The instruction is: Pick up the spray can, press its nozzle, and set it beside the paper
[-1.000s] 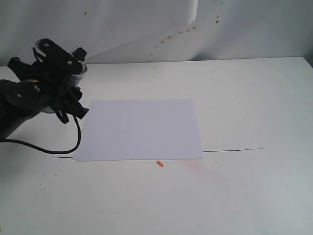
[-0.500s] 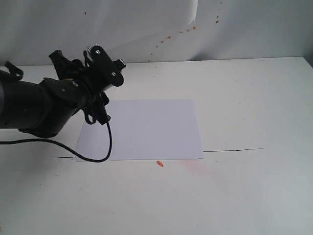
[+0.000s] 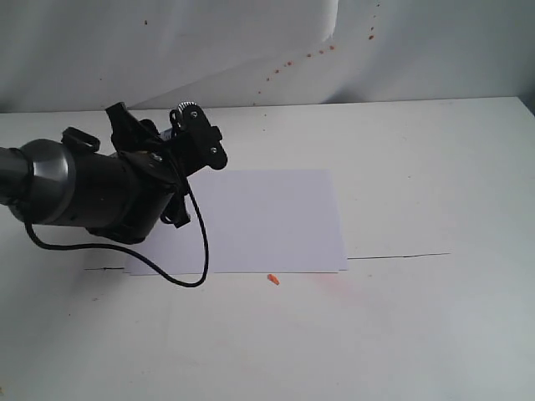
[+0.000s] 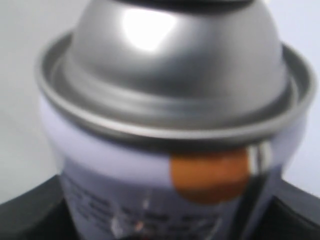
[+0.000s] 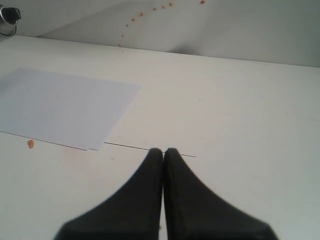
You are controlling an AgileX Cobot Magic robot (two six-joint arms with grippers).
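The spray can (image 4: 170, 100) fills the left wrist view: a shiny silver dome, a rolled rim, a white printed label and an orange dot. Its black nozzle (image 4: 200, 2) only just shows at the frame's edge. My left gripper (image 4: 160, 222) is shut on the can's body, with dark fingers (image 4: 30, 215) on both sides. In the exterior view the left gripper (image 3: 194, 144) hangs over the left part of the white paper (image 3: 259, 219), and the arm hides the can. My right gripper (image 5: 163, 150) is shut and empty above the bare table, to the right of the paper (image 5: 60, 102).
A small orange speck (image 3: 272, 279) lies by the paper's near edge. A thin black line (image 3: 397, 256) runs across the white table (image 3: 418, 167). The left arm's black cable (image 3: 199, 266) loops down over the paper. Behind the table stands a wall with reddish spots (image 3: 288, 64).
My left arm has carried the can rightward, from beyond the paper's left side to above its left part. The right gripper shows no change.
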